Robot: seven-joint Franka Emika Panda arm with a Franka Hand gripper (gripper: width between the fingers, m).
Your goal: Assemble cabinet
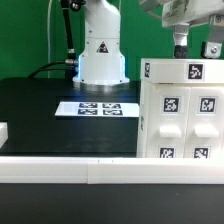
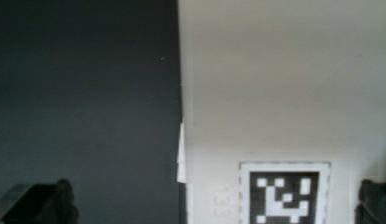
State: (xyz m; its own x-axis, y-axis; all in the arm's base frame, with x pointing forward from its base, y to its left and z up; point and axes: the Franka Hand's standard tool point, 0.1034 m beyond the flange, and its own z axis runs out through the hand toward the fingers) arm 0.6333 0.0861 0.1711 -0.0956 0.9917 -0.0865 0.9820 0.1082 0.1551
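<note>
Directly beneath the pincer (image 1: 192, 47), the white cabinet body (image 1: 180, 110) is standing on the black desk (image 1: 50, 115), its tagged panels facing the exterior camera. The two dark fingers (image 2: 42, 203) are showing at the edges of the wrist view with pale cabinet surface and dark desk between them and nothing in between, so the pincer is standing apart and is holding no part. It is hovering just above the cabinet's top edge, seemingly not touching it, though the exterior view cannot settle that. In the wrist view a marker tag (image 2: 284, 196) on the white panel is lying between the fingers, and a thin seam is running along the panel's edge where it is meeting the dark surface. Farther off from the pincer, right beside the cabinet, the marker board (image 1: 100, 108) is lying flat on the desk, and beyond it the arm's white base (image 1: 102, 55) is rising. A low white rail (image 1: 70, 170) is bordering the desk nearest the exterior camera. My reading is that the arm is lining up over the cabinet body, either to grip its top edge or to reposition it; the next move is calling for a straight descent with the fingers straddling one wall, closing only once the panel is sitting squarely between them.
</note>
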